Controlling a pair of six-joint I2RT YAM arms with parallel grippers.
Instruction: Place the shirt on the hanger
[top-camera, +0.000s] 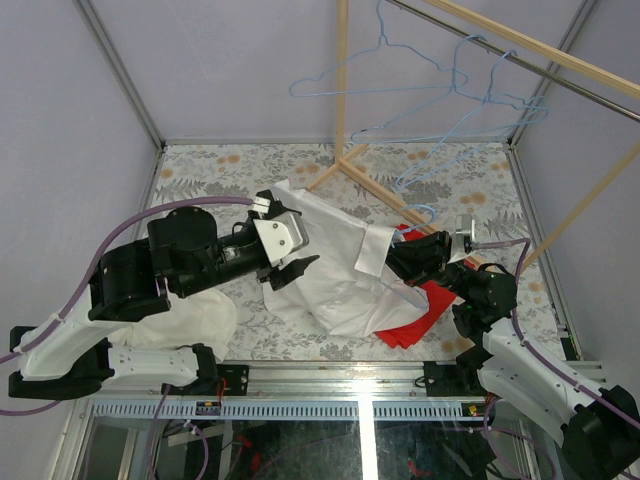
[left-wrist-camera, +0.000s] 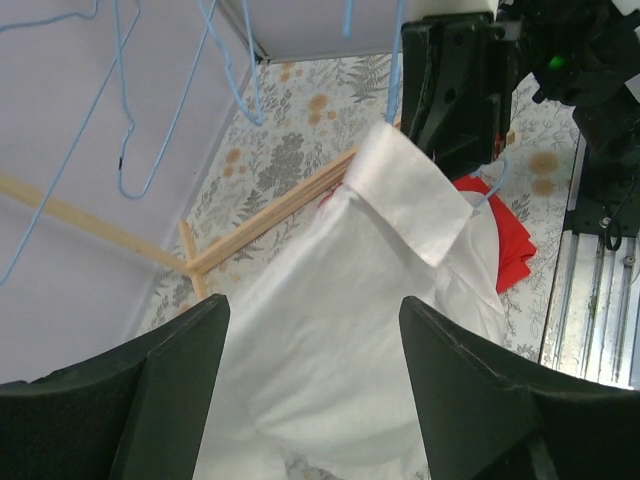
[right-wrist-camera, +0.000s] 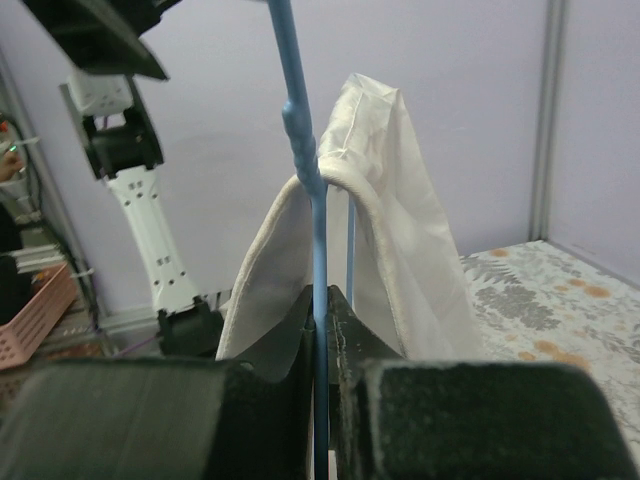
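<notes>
The white collared shirt (top-camera: 340, 275) hangs in the air over the floral table, its collar (left-wrist-camera: 415, 195) lifted toward the right arm. My right gripper (top-camera: 408, 262) is shut on the thin blue wire of a hanger (right-wrist-camera: 300, 120), and the shirt's fabric (right-wrist-camera: 400, 230) drapes over that wire just past the fingertips (right-wrist-camera: 345, 310). The hanger's hook (top-camera: 426, 212) sticks up behind that gripper. My left gripper (left-wrist-camera: 310, 305) hovers open above the shirt's body (left-wrist-camera: 340, 350), nothing between its black fingers (left-wrist-camera: 180, 380).
A red cloth (top-camera: 425, 315) lies under the shirt by the right arm. A creamy off-white garment (top-camera: 200, 320) sits under the left arm. Three more blue hangers (top-camera: 400, 70) hang from a metal rail (top-camera: 540, 45). The rack's wooden base (left-wrist-camera: 270, 215) crosses the table behind the shirt.
</notes>
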